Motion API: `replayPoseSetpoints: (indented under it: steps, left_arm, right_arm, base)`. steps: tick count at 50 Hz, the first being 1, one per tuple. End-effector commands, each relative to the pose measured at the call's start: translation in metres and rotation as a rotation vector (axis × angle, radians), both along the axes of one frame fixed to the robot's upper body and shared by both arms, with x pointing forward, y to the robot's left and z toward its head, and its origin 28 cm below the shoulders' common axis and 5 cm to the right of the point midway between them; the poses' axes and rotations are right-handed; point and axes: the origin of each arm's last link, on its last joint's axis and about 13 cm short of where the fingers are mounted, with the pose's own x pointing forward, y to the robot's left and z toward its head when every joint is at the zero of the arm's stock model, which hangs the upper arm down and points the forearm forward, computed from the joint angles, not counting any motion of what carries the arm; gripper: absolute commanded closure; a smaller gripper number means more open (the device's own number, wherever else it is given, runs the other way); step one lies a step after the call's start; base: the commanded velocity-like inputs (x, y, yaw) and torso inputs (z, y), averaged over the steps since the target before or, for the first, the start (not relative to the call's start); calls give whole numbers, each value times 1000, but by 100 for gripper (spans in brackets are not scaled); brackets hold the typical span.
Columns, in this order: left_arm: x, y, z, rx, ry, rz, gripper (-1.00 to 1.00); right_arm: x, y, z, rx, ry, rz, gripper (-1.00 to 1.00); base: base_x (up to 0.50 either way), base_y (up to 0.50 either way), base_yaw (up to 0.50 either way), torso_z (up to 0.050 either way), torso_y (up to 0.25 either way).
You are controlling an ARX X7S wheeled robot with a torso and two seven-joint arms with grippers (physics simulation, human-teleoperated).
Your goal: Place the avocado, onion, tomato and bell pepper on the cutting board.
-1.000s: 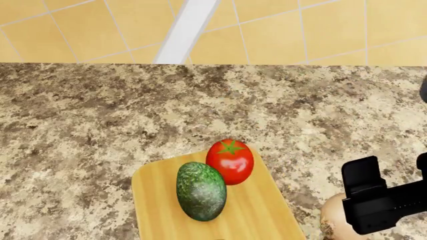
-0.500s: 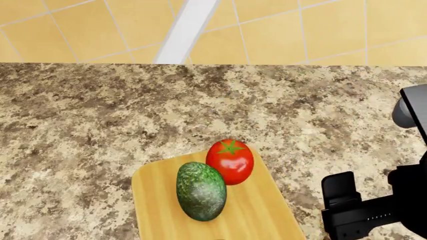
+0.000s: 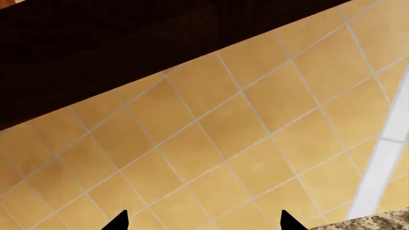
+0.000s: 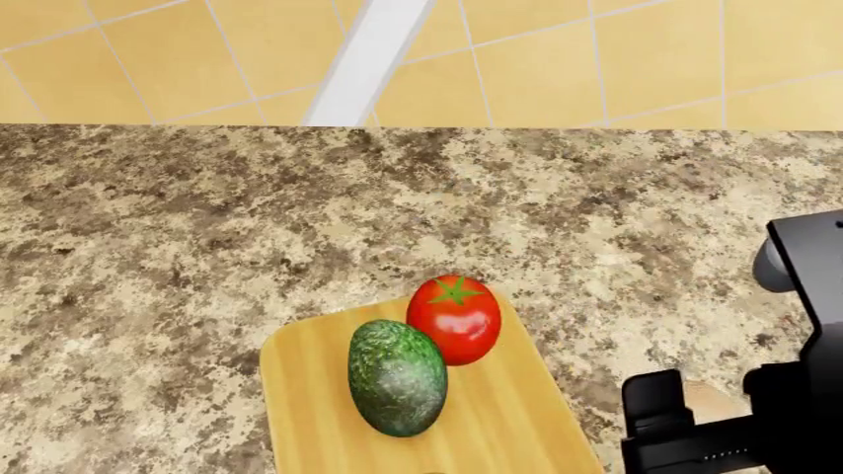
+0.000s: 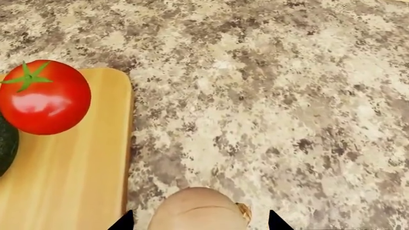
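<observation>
Nearest to you in the head view, the right end effector (image 4: 665, 425) sits low at the right edge, just off the right side of the cutting board (image 4: 500, 425). The onion (image 4: 718, 400) shows only as a pale sliver behind the black fingers. In the right wrist view the onion (image 5: 199, 210) lies on the tabletop (image 5: 288, 96) between the two dark fingertips (image 5: 122, 221), which stand apart on either side of it; you cannot tell from these views whether they touch the bulb. The onion rests just beside the board's edge (image 5: 96, 167), not on it.

On the cutting board, the avocado (image 4: 397, 376) lies lengthwise toward the near side, and the tomato (image 4: 455, 318) stands at the board's far right corner with its green calyx upward. The two fruits touch or nearly touch. In the right wrist view the tomato (image 5: 43, 97) is fully on the wood, with a dark edge of the avocado (image 5: 6, 148) beside it.

Beyond the board, the speckled tabletop (image 4: 264, 217) runs to a yellow tiled wall (image 4: 593, 59) with a white vertical strip (image 4: 369, 59).

The left end effector (image 3: 203, 223) appears only in the left wrist view, where its two tips are well apart with nothing between them, facing the tiled wall (image 3: 223, 143) under a dark cabinet (image 3: 96, 48).

The bell pepper is not in view.
</observation>
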Motion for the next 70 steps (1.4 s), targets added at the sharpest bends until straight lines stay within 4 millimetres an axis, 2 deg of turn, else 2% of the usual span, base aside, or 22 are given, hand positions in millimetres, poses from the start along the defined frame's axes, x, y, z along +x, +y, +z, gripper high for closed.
replayPoseSetpoints:
  steps: [1, 20, 40, 41, 54, 64, 70]
  left_arm:
    - [1, -3, 4, 2, -22, -36, -100]
    - [2, -3, 2, -1, -19, -36, -100]
    - [-1, -1, 2, -4, -23, -32, -100]
    - [-1, -2, 2, -3, -23, -32, -100]
    - [-3, -1, 5, -2, -30, -30, -100]
    - [-4, -1, 7, -5, -37, -31, -100]
    - [-5, -2, 9, -3, -41, -32, -100]
  right_arm:
    - [5, 4, -10, 9, -4, 36, -100]
    - [4, 3, -26, 34, 27, 25, -100]
    - [2, 3, -35, 57, 42, 21, -100]
    - [2, 3, -34, 58, 41, 20, 100]
    - [1, 2, -27, 63, 21, 10, 100]
    - [-9, 6, 18, 22, -84, 46, 100]
    - [-14, 8, 30, 9, -111, 57, 100]
  base:
    - [0, 0, 0, 0, 0]
    - [0, 0, 0, 0, 0]
    - [0, 0, 0, 0, 0]
    - [0, 0, 0, 0, 0]
    - [0, 0, 0, 0, 0]
    - [0, 0, 0, 0, 0]
    - [0, 0, 0, 0, 0]
